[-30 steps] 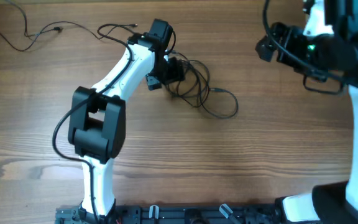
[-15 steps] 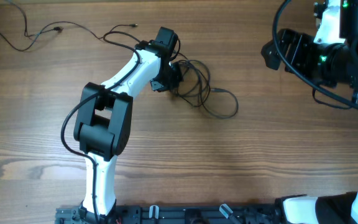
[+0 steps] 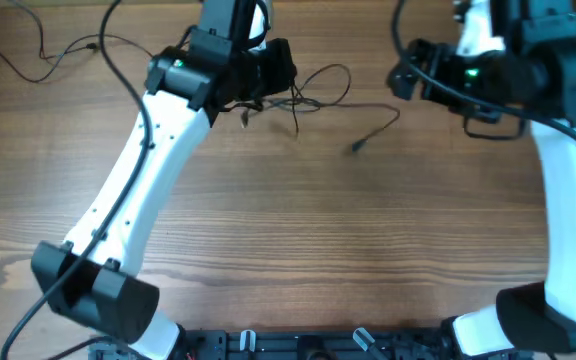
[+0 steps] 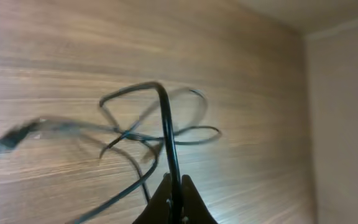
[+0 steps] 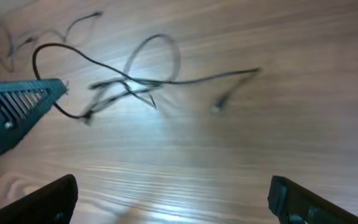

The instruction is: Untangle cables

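Left gripper [image 4: 174, 198] clamped on a single strand of the cables [image 4: 166, 134], as seen from its own wrist camera. The strand climbs from the closed fingertips, bends over and joins blurred loops crossing above the wooden table [image 4: 55, 37]. From overhead, the tangle spreads to the right of that gripper near the table's far edge, with one plug end [image 3: 356, 148] trailing toward the near side. Right gripper [image 3: 408, 78], jaws spread wide and holding nothing, faces the tangle from the right, close but apart. A separate loose cable [image 3: 58, 52] lies alone at the far left corner.
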`<state>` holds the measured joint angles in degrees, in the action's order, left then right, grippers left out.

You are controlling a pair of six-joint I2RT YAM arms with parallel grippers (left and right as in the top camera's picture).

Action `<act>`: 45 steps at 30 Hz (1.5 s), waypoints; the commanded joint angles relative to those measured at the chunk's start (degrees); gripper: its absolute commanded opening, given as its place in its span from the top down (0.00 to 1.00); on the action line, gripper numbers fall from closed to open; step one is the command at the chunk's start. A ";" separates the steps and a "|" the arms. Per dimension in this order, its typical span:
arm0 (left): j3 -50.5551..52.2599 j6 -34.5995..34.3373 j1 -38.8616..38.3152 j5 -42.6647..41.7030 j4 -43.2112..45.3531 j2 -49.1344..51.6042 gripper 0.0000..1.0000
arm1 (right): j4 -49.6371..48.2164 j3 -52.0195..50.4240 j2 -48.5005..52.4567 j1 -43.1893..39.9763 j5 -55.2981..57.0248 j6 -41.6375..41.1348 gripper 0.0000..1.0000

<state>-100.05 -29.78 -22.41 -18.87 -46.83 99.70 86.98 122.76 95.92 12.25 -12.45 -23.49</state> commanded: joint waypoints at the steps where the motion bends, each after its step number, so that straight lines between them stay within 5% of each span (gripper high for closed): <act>1: -0.42 1.05 -0.35 -6.56 2.89 -1.57 0.96 | -3.96 -2.91 3.48 4.44 -4.13 1.01 0.00; 7: -0.44 0.98 -0.28 -23.12 12.31 -3.50 0.96 | -11.58 -9.16 10.47 7.82 -0.48 -3.10 0.00; 16: -0.48 -1.07 2.69 -23.58 12.50 -12.50 0.96 | -17.20 -9.27 20.02 7.13 8.37 -6.99 0.00; 21: -0.48 -3.80 9.27 -32.74 12.39 -17.29 0.96 | -18.16 -9.27 20.02 2.16 8.33 -6.93 0.00; 30: -0.46 -3.80 11.28 -33.70 8.87 -14.21 0.96 | -25.07 -9.25 19.58 0.26 -39.26 11.47 0.00; 33: -0.48 -4.20 11.28 -35.28 12.13 -14.19 0.96 | -24.76 -9.27 19.61 3.61 -37.13 11.50 0.00; 38: -0.46 -5.90 11.30 -35.78 12.79 -14.19 0.96 | -23.15 -9.27 19.63 9.20 -17.22 5.40 0.00; 45: -0.48 -6.71 11.30 -35.04 13.62 -14.19 0.96 | -19.74 -9.25 19.65 9.27 -14.10 9.73 0.00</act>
<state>-100.01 -35.94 -11.18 -53.12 -33.80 86.04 67.02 113.65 115.37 21.80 -28.53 -16.27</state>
